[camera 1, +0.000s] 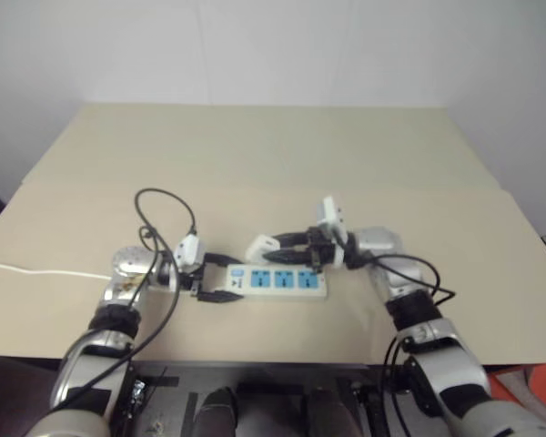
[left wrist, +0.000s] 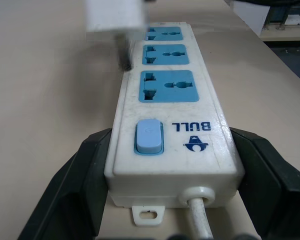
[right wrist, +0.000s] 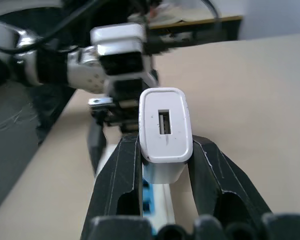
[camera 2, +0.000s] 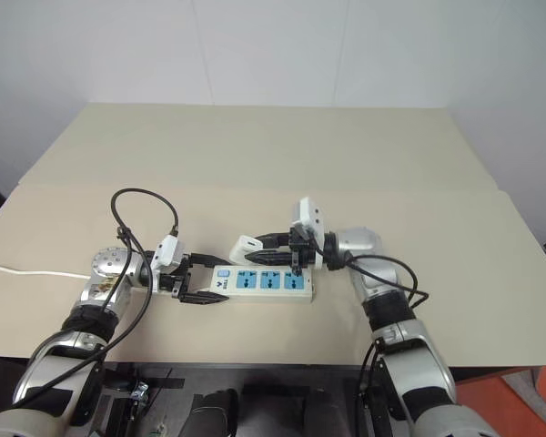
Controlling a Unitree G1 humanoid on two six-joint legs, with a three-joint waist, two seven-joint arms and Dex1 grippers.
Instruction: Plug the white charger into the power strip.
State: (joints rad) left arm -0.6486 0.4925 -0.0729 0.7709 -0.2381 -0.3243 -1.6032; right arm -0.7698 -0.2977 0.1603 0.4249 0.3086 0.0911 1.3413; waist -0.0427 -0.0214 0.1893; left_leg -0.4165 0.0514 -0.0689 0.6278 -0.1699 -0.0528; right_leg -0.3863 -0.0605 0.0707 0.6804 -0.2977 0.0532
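Note:
The power strip [camera 1: 282, 282] lies flat near the table's front edge, its three blue sockets facing up and its blue switch [left wrist: 149, 136] at the left end. My left gripper [left wrist: 172, 150] is shut on the power strip, one black finger on each long side at the switch end. My right gripper [right wrist: 165, 147] is shut on the white charger [right wrist: 165, 125], whose USB port faces the wrist camera. The white charger [camera 1: 261, 246] hangs a little above the strip, over the sockets nearest the switch, and does not touch it. Its prongs [left wrist: 124, 50] point down.
The strip's thin white cord [camera 1: 36, 271] runs left across the beige table [camera 1: 273, 164] to its left edge. A black cable [camera 1: 164, 205] loops above my left wrist. A seam crosses the tabletop behind the strip.

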